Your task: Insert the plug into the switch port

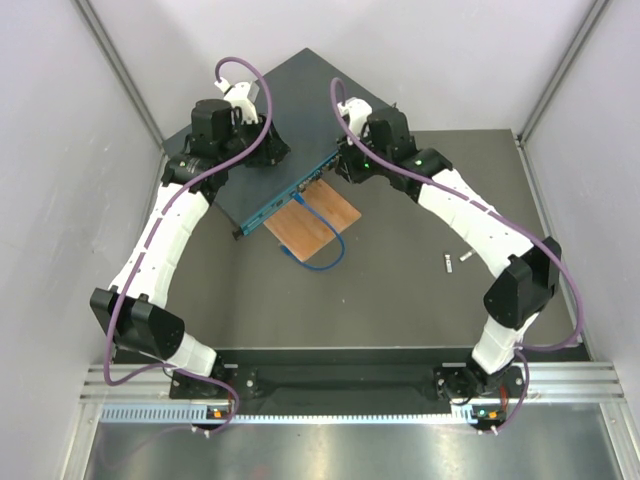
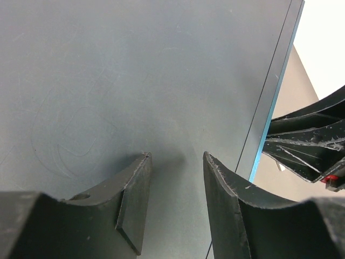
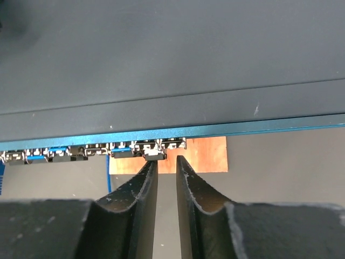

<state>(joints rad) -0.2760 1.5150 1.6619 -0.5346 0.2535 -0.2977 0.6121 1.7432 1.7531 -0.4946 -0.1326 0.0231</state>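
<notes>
The switch (image 1: pixel 300 105) is a flat dark teal box lying at an angle at the back of the table. Its port face (image 3: pixel 81 154) looks toward my right gripper (image 3: pixel 166 162). A small grey plug (image 3: pixel 154 155) sits at a port near the row's right end, just off my right gripper's fingertips. The right jaws stand a narrow gap apart, with nothing between them. My left gripper (image 2: pixel 177 156) hovers close over the switch top (image 2: pixel 135 70), open and empty, near its teal edge. In the top view the left gripper is over the switch top and the right one is at the right end of the port face.
A thin orange-brown wooden board (image 1: pixel 315 220) lies under the switch's port side. A blue cable (image 1: pixel 325 255) loops across it from a port. Blue plugs (image 3: pixel 121 152) fill other ports. Two small pale parts (image 1: pixel 449 263) lie on the dark mat to the right.
</notes>
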